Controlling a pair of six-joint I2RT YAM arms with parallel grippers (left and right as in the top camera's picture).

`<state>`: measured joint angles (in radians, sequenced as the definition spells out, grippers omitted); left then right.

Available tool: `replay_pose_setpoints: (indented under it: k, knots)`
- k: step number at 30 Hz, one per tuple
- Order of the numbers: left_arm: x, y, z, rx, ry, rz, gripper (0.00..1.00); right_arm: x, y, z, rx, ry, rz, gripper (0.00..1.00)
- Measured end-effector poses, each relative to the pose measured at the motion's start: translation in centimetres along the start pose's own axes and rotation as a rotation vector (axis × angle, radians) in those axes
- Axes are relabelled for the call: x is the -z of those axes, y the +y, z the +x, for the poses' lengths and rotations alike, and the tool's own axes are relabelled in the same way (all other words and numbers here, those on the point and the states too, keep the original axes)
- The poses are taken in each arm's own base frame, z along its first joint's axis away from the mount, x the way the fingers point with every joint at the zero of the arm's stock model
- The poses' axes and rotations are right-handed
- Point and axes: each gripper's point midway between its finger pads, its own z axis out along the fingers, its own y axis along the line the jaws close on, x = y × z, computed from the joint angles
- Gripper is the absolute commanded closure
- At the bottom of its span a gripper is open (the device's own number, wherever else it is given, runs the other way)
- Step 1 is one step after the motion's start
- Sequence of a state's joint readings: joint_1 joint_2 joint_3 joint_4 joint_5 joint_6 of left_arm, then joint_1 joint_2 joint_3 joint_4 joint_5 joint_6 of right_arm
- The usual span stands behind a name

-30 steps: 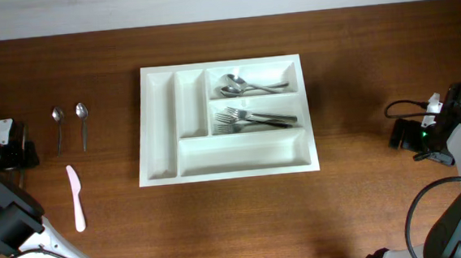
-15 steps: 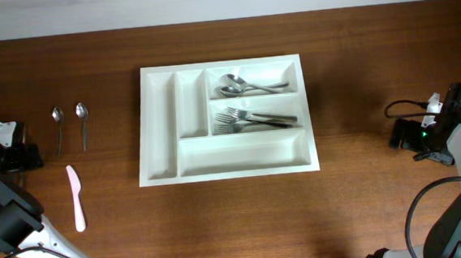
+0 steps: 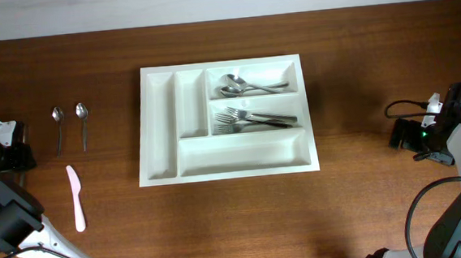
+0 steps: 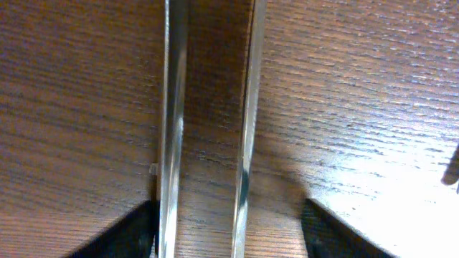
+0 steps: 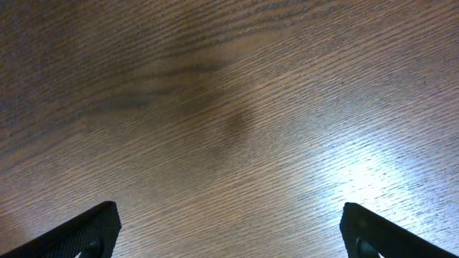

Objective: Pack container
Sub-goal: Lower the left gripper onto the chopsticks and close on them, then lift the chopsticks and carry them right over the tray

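The container (image 3: 159,127), a large white tray, sits mid-table with spoons (image 3: 248,85) in its top right compartment and forks (image 3: 256,120) in the one below. Two loose spoons (image 3: 58,125) (image 3: 82,121) lie left of it, with a pink plastic knife (image 3: 75,197) below them. My left gripper (image 3: 19,152) is low over the table just left of the spoons. In the left wrist view two metal handles (image 4: 172,122) (image 4: 247,122) run between its parted fingertips (image 4: 133,235), the gripper (image 4: 229,236) open. My right gripper (image 3: 400,133) (image 5: 229,236) is open over bare wood at the far right.
The container's two narrow upright compartments and its long bottom compartment (image 3: 240,153) hold nothing. The table's back edge meets a pale wall. A black cable (image 3: 400,105) loops by the right arm.
The left gripper's jaws have narrowed from wide open and the left arm has not moved across the table. The right arm and the cutlery have not moved.
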<state>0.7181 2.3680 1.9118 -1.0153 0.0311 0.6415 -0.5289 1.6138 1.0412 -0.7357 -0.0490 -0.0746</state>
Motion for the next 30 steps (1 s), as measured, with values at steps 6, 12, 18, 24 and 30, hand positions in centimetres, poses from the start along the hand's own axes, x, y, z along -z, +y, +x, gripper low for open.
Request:
replay_pose_setpoints:
  k: [6, 12, 18, 24, 30]
  knots:
    - [0.1, 0.6, -0.7, 0.009, -0.012, -0.015, 0.75, 0.0, 0.0, 0.0, 0.0, 0.0, 0.0, 0.01]
    - [0.3, 1.2, -1.4, 0.021, -0.02, -0.027, 0.98, 0.0, 0.0, 0.0, 0.0, 0.0, 0.0, 0.01]
    - [0.6, 1.4, -1.5, 0.024, -0.02, -0.03, 0.98, 0.0, 0.0, 0.0, 0.0, 0.0, 0.0, 0.01]
    - [0.7, 1.1, -1.2, 0.028, -0.006, -0.019, 0.98, 0.0, 0.0, 0.0, 0.0, 0.0, 0.0, 0.01]
    - [2.2, 0.9, -2.0, 0.02, -0.015, -0.023, 0.98, 0.0, 0.0, 0.0, -0.001, 0.0, 0.0, 0.01]
